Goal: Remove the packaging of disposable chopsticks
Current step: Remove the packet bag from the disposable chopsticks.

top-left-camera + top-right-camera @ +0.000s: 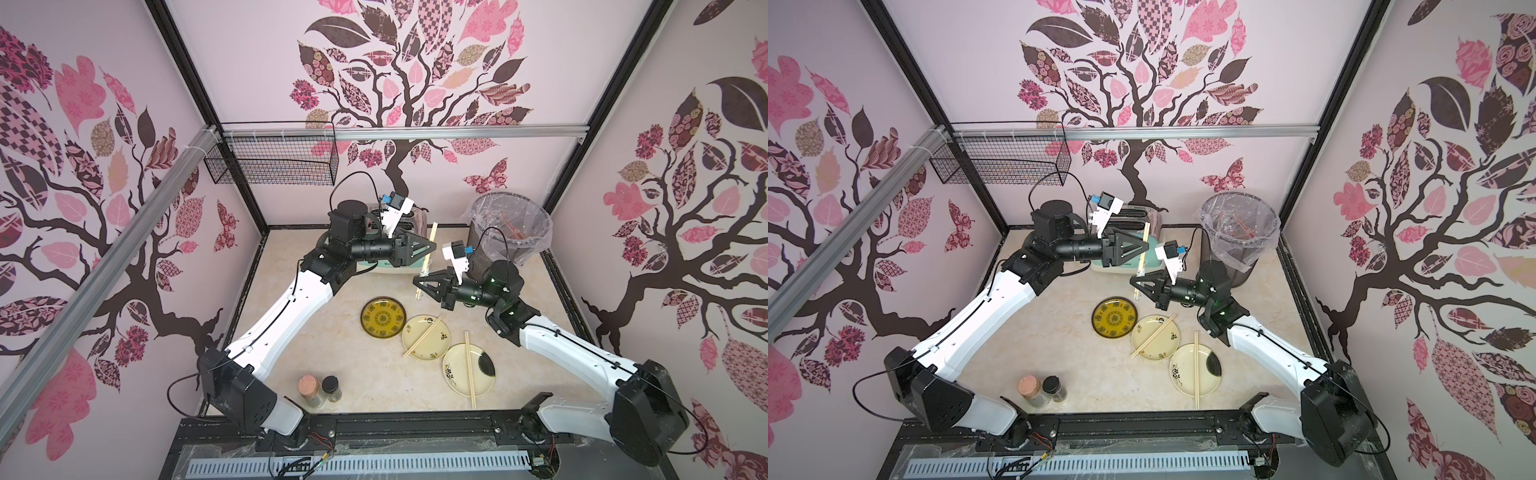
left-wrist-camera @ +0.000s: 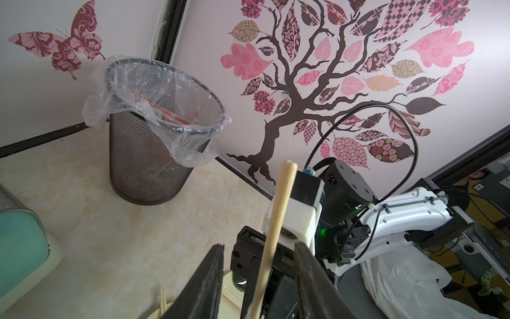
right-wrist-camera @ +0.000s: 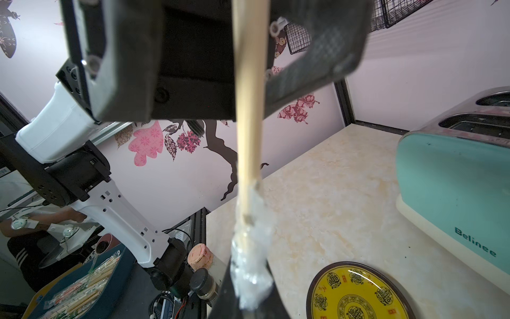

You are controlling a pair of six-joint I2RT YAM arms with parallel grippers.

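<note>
Pale wooden chopsticks [image 1: 427,258] hang tilted in the air over the back of the desk [image 1: 332,353], just in front of the toaster [image 3: 455,179], a crumpled clear sleeve [image 3: 251,262] bunched around their lower part. The right gripper [image 1: 419,279] is pinched tight on that sleeve, while the left gripper [image 1: 432,246] straddles the bare upper part, jaws parted with a gap on each side.

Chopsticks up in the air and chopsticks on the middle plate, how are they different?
The raised chopsticks are held up in the air, tilted; the resting pair lies flat across the middle plate. The raised chopsticks have a crinkly clear sleeve on their lower end, pinched by the right end effector; the resting pair is bare. Both are thin, pale wooden sticks.
</note>
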